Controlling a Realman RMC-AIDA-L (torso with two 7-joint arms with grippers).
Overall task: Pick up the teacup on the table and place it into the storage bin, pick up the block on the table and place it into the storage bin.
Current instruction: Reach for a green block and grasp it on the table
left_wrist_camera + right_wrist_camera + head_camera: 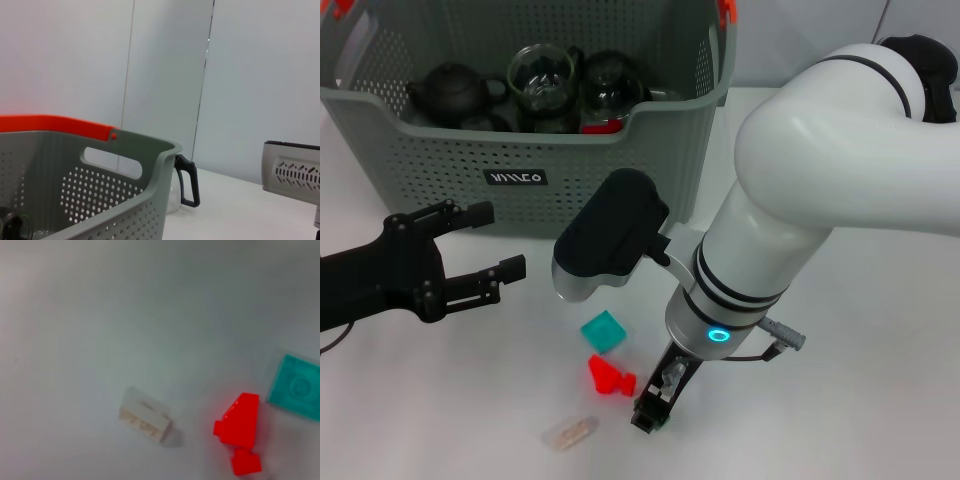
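The storage bin (440, 150), grey-green and perforated with a black label, stands at the back left. It holds a black teapot (450, 90) and glass cups (542, 78). No teacup shows on the table in the head view. A teal block (603, 331), a red block (610, 377) and a clear block (569, 431) lie on the white table in front. My right gripper (653, 408) hangs low just right of the red block. The right wrist view shows the red (240, 427), teal (297, 387) and clear (145, 421) blocks. My left gripper (492, 240) is open and empty, in front of the bin.
The left wrist view shows the bin's wall (100, 200) with an orange handle clip (55, 122), a glass vessel with a black handle (186, 186) on the table beside the bin, and a grey vented box (295, 170) farther off. My right arm's lower arm reaches down near the blocks.
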